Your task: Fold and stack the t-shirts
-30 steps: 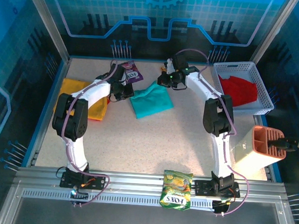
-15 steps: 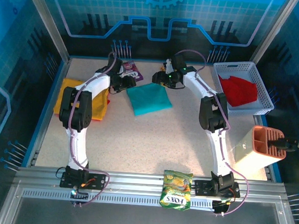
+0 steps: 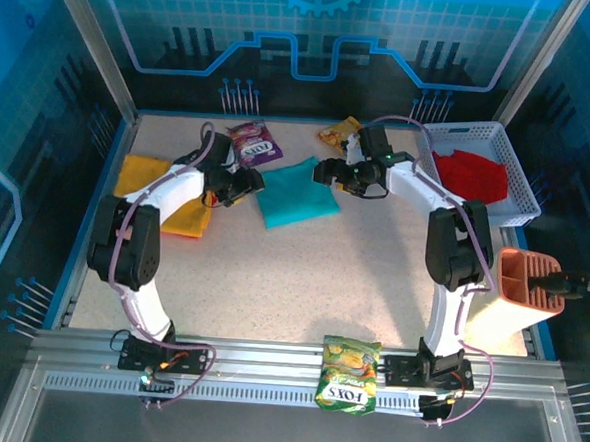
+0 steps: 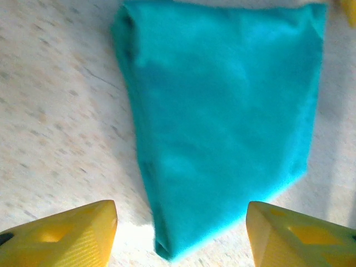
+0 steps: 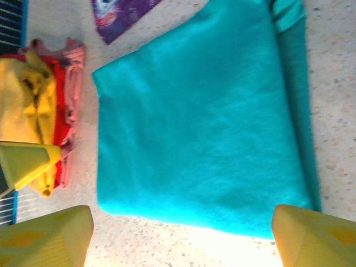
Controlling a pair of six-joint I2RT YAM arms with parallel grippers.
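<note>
Left hand (image 3: 247, 182), right hand (image 3: 324, 171) opened; teal t-shirt (image 3: 297, 192) between.

Bright, even light; wrist cams soft, some glare.

From above, the left arm (image 3: 172, 188) lies across the yellow-orange t-shirt (image 3: 143, 172) by the worktop's left edge and hides a diagonal band across its middle. The red t-shirt (image 3: 470, 177) at the far right corner sits partly behind the wall of the white basket (image 3: 519, 165). The yellow packet (image 3: 337, 133) at the far edge has its right end behind the right arm (image 3: 413, 178). The print on the purple packet (image 3: 255, 143) reads FOXS. In both wrist views the teal t-shirt (image 4: 222, 111) runs past the top edge, soft with blur. The jaws of the left gripper (image 4: 181, 231) and the right gripper (image 5: 183, 239) are cut off at the bottom. A yellow and red bundle (image 5: 39, 94) at the right wrist view's left edge is too blurred to identify.
</note>
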